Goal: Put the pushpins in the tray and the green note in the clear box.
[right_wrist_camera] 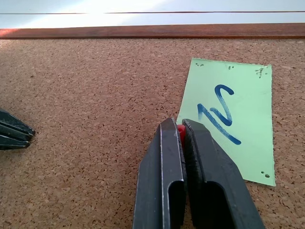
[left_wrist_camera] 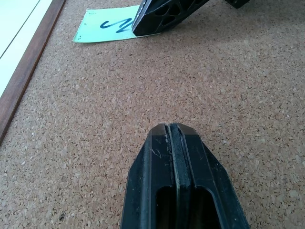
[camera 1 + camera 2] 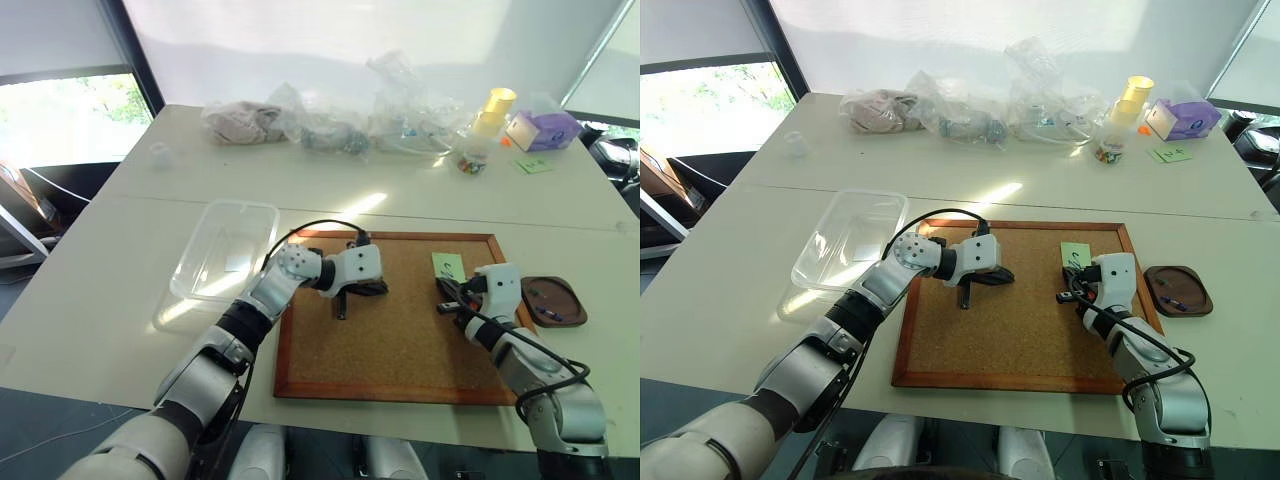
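Note:
The green note (image 1: 233,114), with a dark blue scribble, lies flat on the corkboard (image 3: 400,340) near its far right corner. My right gripper (image 1: 177,125) rests at the note's near left corner, shut on a red pushpin (image 1: 181,130) that shows as a red sliver between the fingers. My left gripper (image 3: 342,305) is shut and holds nothing, its tip down on the middle of the corkboard. The dark brown tray (image 3: 575,300) sits just right of the board with a couple of small pins in it. The clear box (image 3: 225,255) stands left of the board.
Along the table's far edge lie transparent plastic bags (image 3: 330,125), stacked yellow cups (image 3: 495,108), a purple box (image 3: 545,130), a small clear cup of coloured pins (image 3: 470,160) and another green note (image 3: 533,166). A tiny clear cup (image 3: 160,153) stands at the far left.

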Robot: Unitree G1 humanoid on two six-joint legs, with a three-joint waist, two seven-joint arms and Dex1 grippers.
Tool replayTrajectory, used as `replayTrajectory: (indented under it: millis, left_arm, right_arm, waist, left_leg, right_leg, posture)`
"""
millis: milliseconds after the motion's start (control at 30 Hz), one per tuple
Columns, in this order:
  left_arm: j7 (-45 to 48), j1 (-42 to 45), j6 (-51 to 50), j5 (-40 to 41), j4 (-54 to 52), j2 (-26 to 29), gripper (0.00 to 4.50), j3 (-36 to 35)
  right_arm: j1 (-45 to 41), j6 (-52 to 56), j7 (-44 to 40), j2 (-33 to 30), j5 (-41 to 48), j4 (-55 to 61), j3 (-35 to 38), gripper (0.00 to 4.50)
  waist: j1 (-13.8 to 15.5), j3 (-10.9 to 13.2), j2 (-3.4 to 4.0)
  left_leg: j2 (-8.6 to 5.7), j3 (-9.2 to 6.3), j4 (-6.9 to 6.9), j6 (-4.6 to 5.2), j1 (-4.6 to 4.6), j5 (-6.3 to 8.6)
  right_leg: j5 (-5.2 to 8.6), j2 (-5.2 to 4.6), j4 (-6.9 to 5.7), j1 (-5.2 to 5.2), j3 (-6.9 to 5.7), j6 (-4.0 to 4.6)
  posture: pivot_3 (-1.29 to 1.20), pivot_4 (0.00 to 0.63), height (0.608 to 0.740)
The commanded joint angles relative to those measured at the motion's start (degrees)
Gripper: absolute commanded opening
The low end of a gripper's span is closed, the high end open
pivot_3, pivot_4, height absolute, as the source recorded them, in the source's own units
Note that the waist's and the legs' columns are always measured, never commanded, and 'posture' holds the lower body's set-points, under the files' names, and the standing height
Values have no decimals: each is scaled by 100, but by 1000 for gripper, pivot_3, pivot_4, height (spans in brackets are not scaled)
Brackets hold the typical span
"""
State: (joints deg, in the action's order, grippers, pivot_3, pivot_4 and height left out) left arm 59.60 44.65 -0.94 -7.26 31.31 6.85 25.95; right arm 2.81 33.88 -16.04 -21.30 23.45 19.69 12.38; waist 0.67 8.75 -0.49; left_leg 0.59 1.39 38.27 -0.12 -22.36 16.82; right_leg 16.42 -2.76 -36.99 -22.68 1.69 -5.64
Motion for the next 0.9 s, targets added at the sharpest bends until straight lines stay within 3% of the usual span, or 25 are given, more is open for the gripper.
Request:
replayTrajectory:
  millis: [33,633,733,900]
  left_arm:
    - [35,-126,-141,-157,155,13,0,196]
    - [83,-116,-117,-70,97,-16,0,146]
    - [317,33,-760,859,-250,-188,0,-581]
    - [421,441,-2695,2489,-865,-317,0,-1821]
  right_arm:
    - [-200,-227,37,-29,116,398,347,22]
    - [-236,-193,-9,-67,86,611,428,22]
    - [-198,-194,-81,-187,54,821,431,22]
    - [-71,-155,-220,-499,22,1160,506,22]
  waist:
    - [1,0,0]
    - [-3,0,0]
    - [-4,0,0]
    - [-29,9,-2]
  left_leg:
    - [0,0,0,0,0,0]
    - [1,-2,-1,0,-1,0]
    - [1,-2,-1,0,-3,0]
    - [3,-2,2,0,-27,0]
  right_leg:
    - [0,0,0,0,0,0]
    - [0,2,-1,-2,-1,0]
    - [0,2,-1,-3,-1,0]
    - [0,5,-10,-31,-1,0]
  posture:
    - [0,150,740]
    - [0,150,740]
    - [0,150,740]
    - [0,150,740]
